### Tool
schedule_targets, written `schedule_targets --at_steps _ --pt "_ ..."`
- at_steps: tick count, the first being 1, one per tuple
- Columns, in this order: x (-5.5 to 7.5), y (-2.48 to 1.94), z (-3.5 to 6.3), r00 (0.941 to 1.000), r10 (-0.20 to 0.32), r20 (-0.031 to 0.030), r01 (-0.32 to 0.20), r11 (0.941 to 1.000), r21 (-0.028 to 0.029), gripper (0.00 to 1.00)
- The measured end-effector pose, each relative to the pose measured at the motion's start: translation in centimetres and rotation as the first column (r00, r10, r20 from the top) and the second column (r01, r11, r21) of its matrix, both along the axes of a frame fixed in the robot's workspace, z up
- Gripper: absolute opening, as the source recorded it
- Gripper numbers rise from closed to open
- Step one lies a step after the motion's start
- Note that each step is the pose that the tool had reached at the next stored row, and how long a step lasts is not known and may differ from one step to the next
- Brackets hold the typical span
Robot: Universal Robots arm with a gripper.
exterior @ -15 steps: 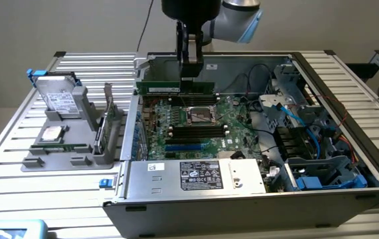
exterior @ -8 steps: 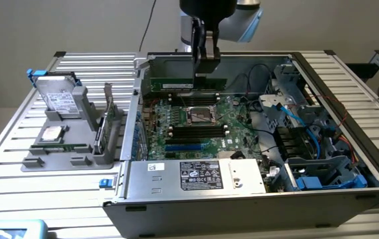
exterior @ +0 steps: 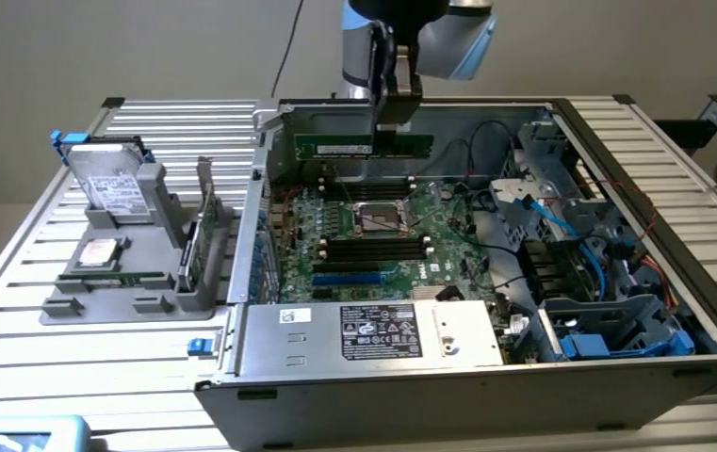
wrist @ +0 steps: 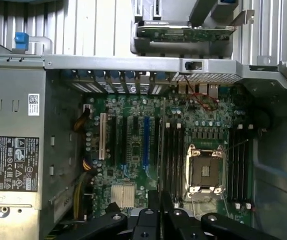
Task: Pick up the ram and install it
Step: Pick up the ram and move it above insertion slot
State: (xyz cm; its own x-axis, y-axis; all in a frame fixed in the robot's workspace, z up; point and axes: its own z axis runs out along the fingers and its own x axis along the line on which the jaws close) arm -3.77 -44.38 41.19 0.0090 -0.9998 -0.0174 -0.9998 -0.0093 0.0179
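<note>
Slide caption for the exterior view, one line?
The gripper holds the long, thin green ram above the green motherboard in the open grey computer case.

Premises: a robotics test laboratory for computer assembly. Grounds: a slatted aluminium worktop [exterior: 12, 330] carries an opened desktop computer case [exterior: 459, 395] with its motherboard [exterior: 377, 250] exposed. At nine o'clock of the case in the exterior view, a grey moulded fixture [exterior: 94, 306] racks a hard drive [exterior: 113, 184] and an expansion card [exterior: 203, 221]. At twelve o'clock an industrial robot arm [exterior: 465, 42] has its pincer [exterior: 396, 127] gripping the ram [exterior: 346, 148]. Bare grey wall [exterior: 120, 47] behind.
</note>
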Motion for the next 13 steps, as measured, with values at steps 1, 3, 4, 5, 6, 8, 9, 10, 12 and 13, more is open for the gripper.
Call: schedule_targets --at_steps 1,3,4,5,6,8,9,10,12,13 --pt "0.2 0.32 -0.05 1.0 0.0 0.0004 0.0 1.0 0.0 0.13" --pt "0.7 0.96 -0.19 1.0 0.0 0.0007 0.0 1.0 -0.0003 0.13" --pt "0.9 1.26 -0.3 1.0 0.0 0.0008 0.0 1.0 -0.0002 0.13" --pt "1.2 1.56 -0.38 1.0 0.0 0.001 0.0 1.0 -0.0002 0.13" --pt "1.4 1.91 -0.45 1.0 0.0 0.0012 0.0 1.0 -0.0004 0.13" --pt "1.5 2.66 -0.56 1.0 0.0 0.0039 0.0 1.0 -0.0009 0.13" --pt "1.5 2.98 -0.6 1.0 0.0 0.0067 0.0 1.0 -0.0011 0.13" --pt "1.5 3.24 -0.65 1.0 0.0 0.0096 0.0 1.0 -0.0013 0.13" --pt "1.5 3.72 -0.78 0.9999 0.0 0.0128 0.0 1.0 -0.0013 0.13" --pt "1.5 4.04 -0.87 0.9999 0.0 0.0132 0.0 1.0 -0.0013 0.13"
